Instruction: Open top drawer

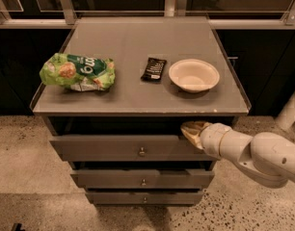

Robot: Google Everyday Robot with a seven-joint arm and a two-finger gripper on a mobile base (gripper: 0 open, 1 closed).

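1. The top drawer [113, 148] is seen just under the grey cabinet top [138, 102], above two slimmer drawer fronts [113, 178]; a dark gap is shown along its upper edge.
2. The gripper [192, 129] is placed at the right end of that upper edge, within the gap, right of the knob [141, 152].
3. The gripper is closed.
4. A green chip bag [77, 71] is set at the left of the top, a dark bar [153, 69] at centre and a white bowl [194, 74] at the right.
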